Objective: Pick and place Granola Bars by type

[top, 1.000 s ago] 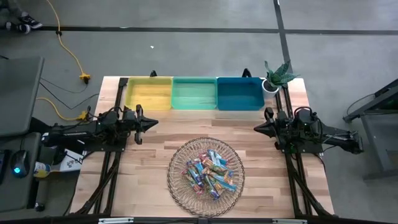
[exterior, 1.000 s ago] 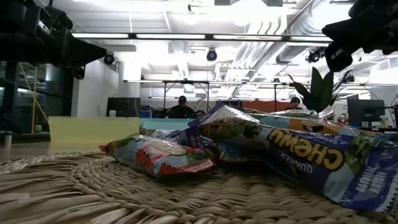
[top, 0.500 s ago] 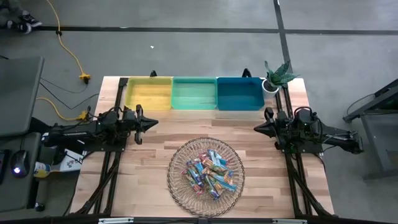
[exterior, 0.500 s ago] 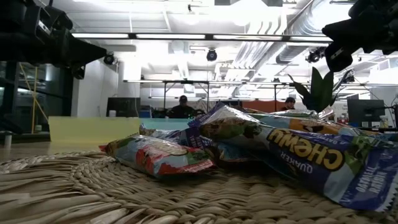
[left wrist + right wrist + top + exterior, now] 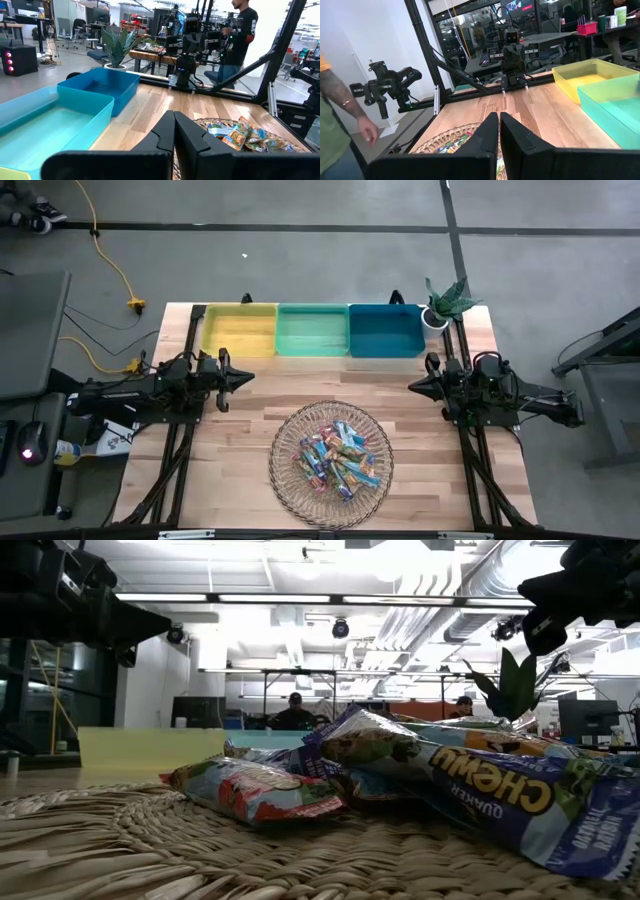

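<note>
With my left gripper and right gripper both pressed together and empty at mid-frame, I judge the Granola Bars heaped at lower centre to be light, crinkly and slippery, best pinched across a wrapper's flat middle.

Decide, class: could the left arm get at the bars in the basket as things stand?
Probably yes. Nothing stands between the shut left gripper and the bars piled in the uncovered basket.

The high view looks straight down on the whole pale wooden tabletop. The low view sits inside the round woven wicker basket, facing the room. Each wrist view looks across at the opposite arm; both share the basket.
</note>
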### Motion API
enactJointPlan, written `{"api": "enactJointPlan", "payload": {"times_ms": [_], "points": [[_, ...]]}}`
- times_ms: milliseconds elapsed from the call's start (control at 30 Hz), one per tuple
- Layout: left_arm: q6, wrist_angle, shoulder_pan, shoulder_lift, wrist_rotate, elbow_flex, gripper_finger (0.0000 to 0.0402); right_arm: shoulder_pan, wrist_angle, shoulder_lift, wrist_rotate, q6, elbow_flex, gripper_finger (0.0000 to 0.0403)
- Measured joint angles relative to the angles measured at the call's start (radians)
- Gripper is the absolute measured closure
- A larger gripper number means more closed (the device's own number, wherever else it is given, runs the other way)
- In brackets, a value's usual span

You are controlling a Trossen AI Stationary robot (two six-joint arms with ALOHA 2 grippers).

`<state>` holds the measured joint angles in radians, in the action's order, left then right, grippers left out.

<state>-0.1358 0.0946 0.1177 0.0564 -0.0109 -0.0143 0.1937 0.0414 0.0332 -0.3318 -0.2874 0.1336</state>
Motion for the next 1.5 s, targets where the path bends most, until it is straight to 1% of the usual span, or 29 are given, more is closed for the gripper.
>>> {"api": "enactJointPlan", "payload": {"times_ms": [433,500,600,667,833,967,1067,1167,1233,1300,1500], "points": [[0.0,0.0,0.0,0.0,0.0,0.0,0.0401,0.0,-0.011,0.0,0.0,-0.002,0.0,0.0402],[0.0,0.0,0.0,0.0,0.0,0.0,0.0401,0.0,-0.028,0.0,0.0,-0.051,0.0,0.0402],[0.0,0.0,0.0,0.0,0.0,0.0,0.0401,0.0,-0.085,0.0,0.0,-0.186,0.0,0.0402],[0.0,0.0,0.0,0.0,0.0,0.0,0.0401,0.0,-0.118,0.0,0.007,-0.247,0.0,0.0402],[0.0,0.0,0.0,0.0,0.0,0.0,0.0401,0.002,-0.192,-0.001,0.048,-0.314,0.0,0.0402],[0.0,0.0,0.0,0.0,0.0,0.0,0.0401,0.002,-0.251,-0.001,0.079,-0.433,0.0,0.0402],[0.0,0.0,0.0,0.0,0.0,0.0,0.0401,0.002,-0.262,-0.001,0.099,-0.472,0.0,0.0402],[0.0,0.0,0.0,0.0,0.0,0.0,0.0401,0.002,-0.262,-0.001,0.152,-0.489,0.0,0.0402],[0.0,0.0,0.0,0.0,0.0,0.0,0.0401,0.002,-0.267,0.0,0.166,-0.518,0.0,0.0402],[0.0,0.0,0.0,0.0,0.0,0.0,0.0401,0.002,-0.276,0.0,0.165,-0.504,0.0,0.0402],[0.0,0.0,0.0,0.0,0.0,0.0,0.0401,0.002,-0.249,0.0,0.161,-0.352,0.0,0.0402]]}}
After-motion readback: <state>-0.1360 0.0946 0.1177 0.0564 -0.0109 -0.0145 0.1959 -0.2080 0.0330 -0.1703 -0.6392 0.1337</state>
